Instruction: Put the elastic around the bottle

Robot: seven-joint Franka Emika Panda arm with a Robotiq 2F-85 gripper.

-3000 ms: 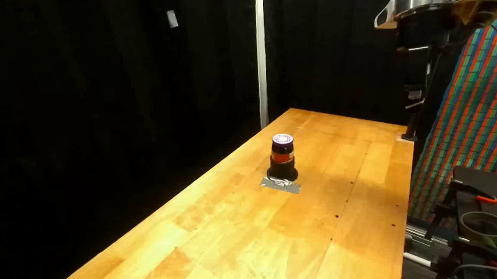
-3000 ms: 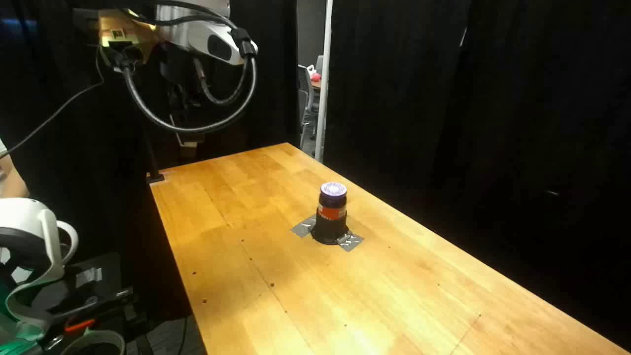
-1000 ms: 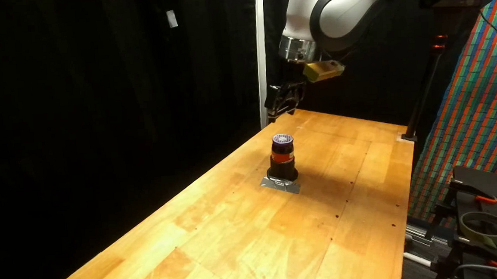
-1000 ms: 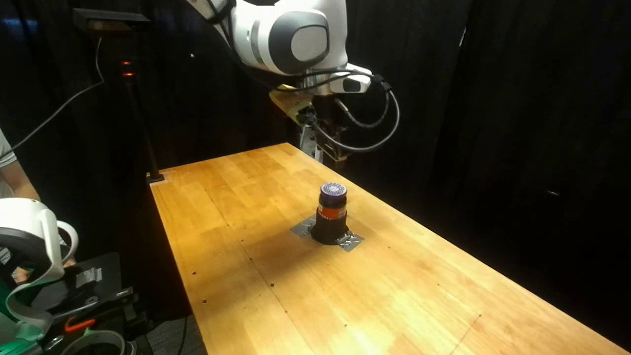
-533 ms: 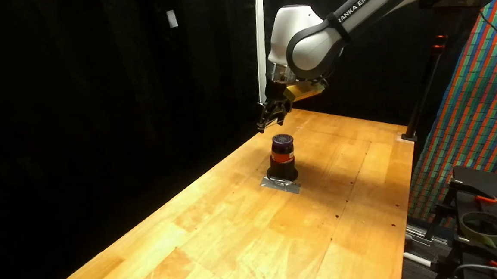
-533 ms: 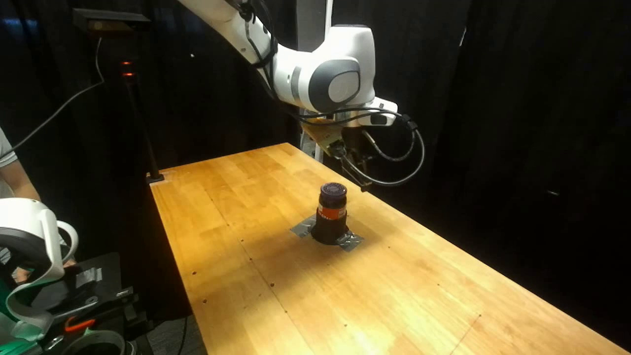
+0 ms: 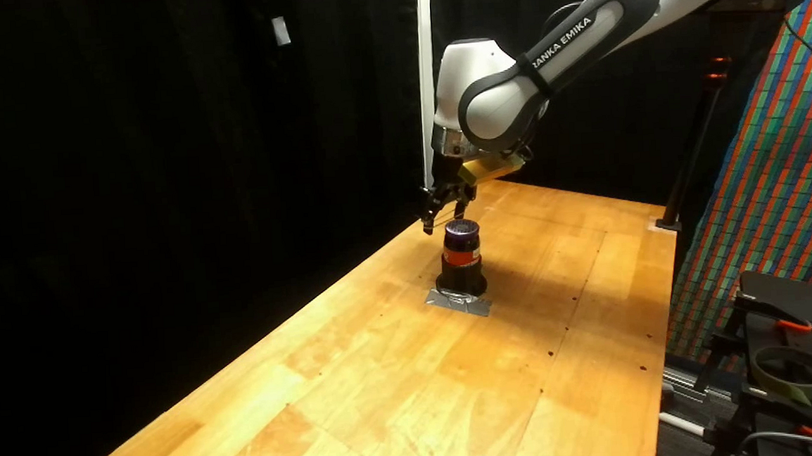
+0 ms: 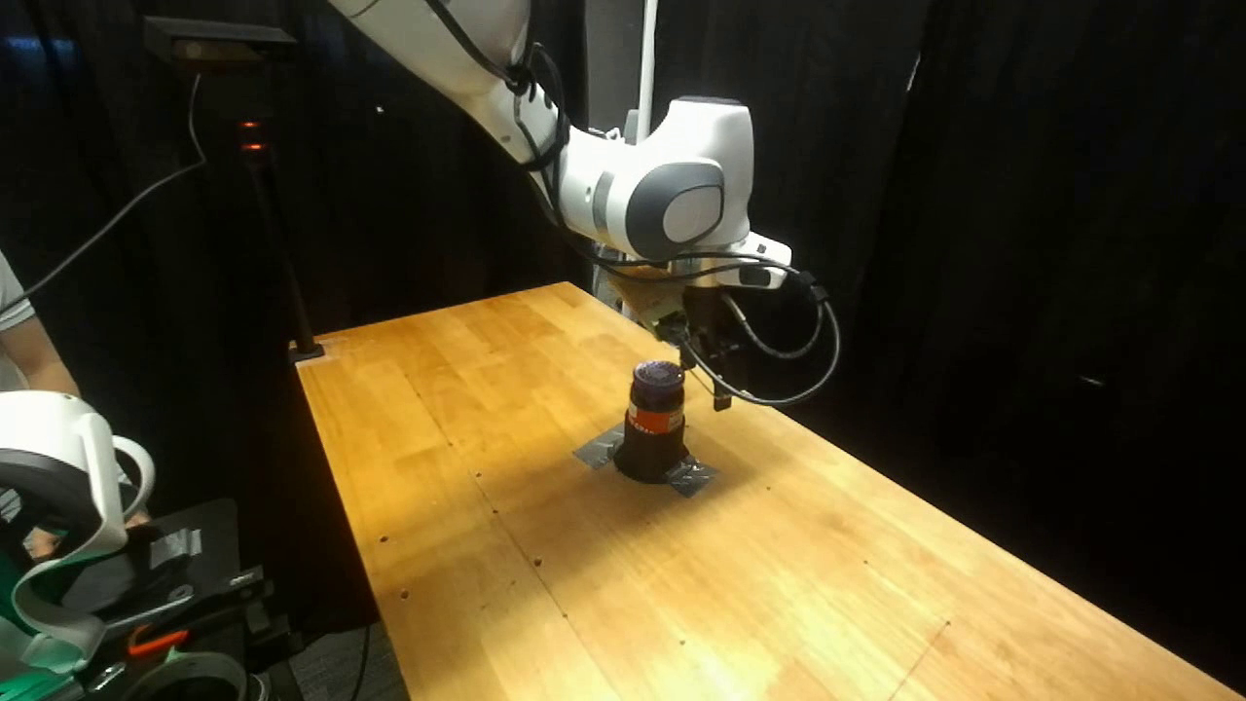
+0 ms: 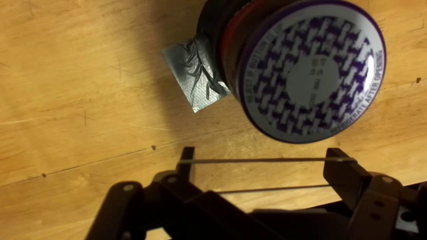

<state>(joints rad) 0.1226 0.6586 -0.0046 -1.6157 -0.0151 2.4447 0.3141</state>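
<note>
spread-wide gripper (image 9: 262, 158) is hovering beside bottle (image 7: 462, 258), holding elastic (image 9: 257, 160) taut around fingers (image 9: 347, 176); off-centre lowering could be snagging it on lid (image 9: 313, 80).

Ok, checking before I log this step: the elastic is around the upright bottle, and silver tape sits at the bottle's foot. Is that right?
Not quite: the elastic isn't around the bottle; the wrist view shows it stretched across the open gripper. The bottle is upright, with silver tape at its foot.
</note>
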